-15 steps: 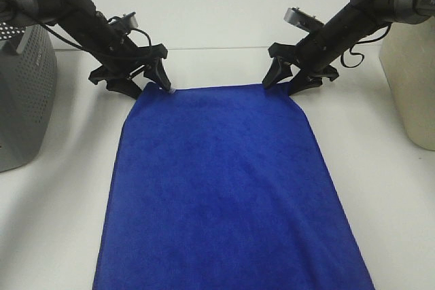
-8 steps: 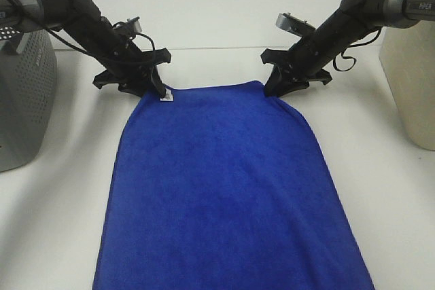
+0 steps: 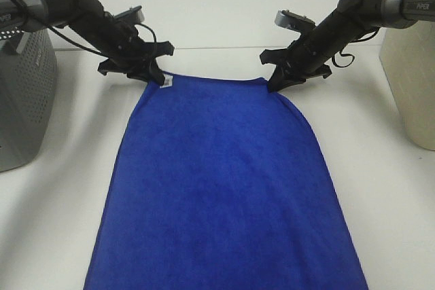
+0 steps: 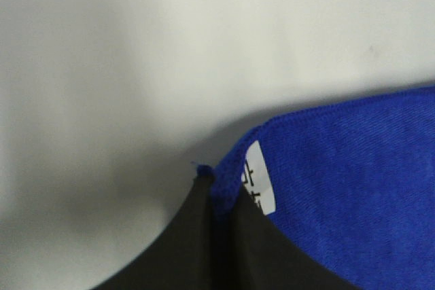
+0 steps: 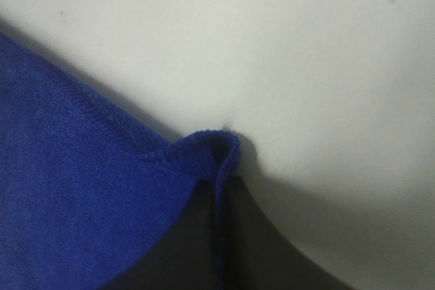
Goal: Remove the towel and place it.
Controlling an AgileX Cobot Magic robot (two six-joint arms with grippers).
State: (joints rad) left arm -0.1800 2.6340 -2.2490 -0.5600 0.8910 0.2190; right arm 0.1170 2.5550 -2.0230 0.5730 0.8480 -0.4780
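The royal-blue towel point(image 3: 221, 181) lies spread flat down the middle of the white table, its near end running off the bottom of the exterior high view. My left gripper point(image 3: 155, 76) is shut on the towel's far left corner, where the small white tag point(image 3: 166, 81) hangs. My right gripper point(image 3: 274, 83) is shut on the far right corner. In the left wrist view the black fingers point(image 4: 204, 236) pinch the towel's hem point(image 4: 224, 188) beside the tag point(image 4: 258, 178). In the right wrist view the corner point(image 5: 217, 147) folds up between the closed fingers point(image 5: 238, 236).
A grey perforated basket point(image 3: 24, 100) stands at the left edge of the table. A cream container point(image 3: 411, 79) stands at the right edge. Bare white table point(image 3: 217, 25) lies beyond the towel's far edge.
Both grippers went from open around the towel's far corners to shut on them. The far edge has lifted slightly and pulled taut, and the tag now shows.
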